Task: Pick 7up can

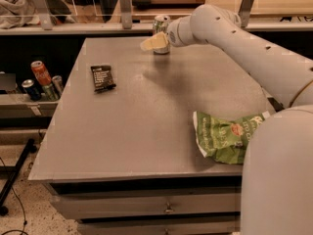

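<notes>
- arm (244, 48): off-white, smooth tubular shell, matte, thicker toward the base end
- small dark dots spaced along the arm's long section; screws or holes, can't tell which
- wrist (180, 31): rounded white housing with a grey ring at the joint
- gripper (152, 41): pale cream, more yellow than the arm; sits at the far edge of the table (146, 131)
- body shell (276, 180): big rounded white casing at lower right, plain surface
</notes>
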Available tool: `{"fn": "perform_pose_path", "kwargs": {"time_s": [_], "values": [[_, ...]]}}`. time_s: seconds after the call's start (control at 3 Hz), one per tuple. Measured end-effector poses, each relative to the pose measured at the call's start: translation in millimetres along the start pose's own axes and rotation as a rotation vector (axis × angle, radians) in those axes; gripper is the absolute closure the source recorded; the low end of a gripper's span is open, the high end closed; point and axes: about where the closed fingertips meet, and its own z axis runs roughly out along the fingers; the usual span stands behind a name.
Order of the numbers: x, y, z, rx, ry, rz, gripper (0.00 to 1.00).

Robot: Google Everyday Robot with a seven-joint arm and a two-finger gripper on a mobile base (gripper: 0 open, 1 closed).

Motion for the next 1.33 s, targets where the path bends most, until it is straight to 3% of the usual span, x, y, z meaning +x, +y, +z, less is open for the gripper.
{"fn": "perform_pose_path", "kwargs": {"time_s": [0.67, 1.33], "values": [[-4.2, 0.2, 12.8, -0.008, -0.009, 0.019, 0.41], [-6.5, -5.1, 5.1, -0.009, -0.014, 0.008, 0.88]]}}
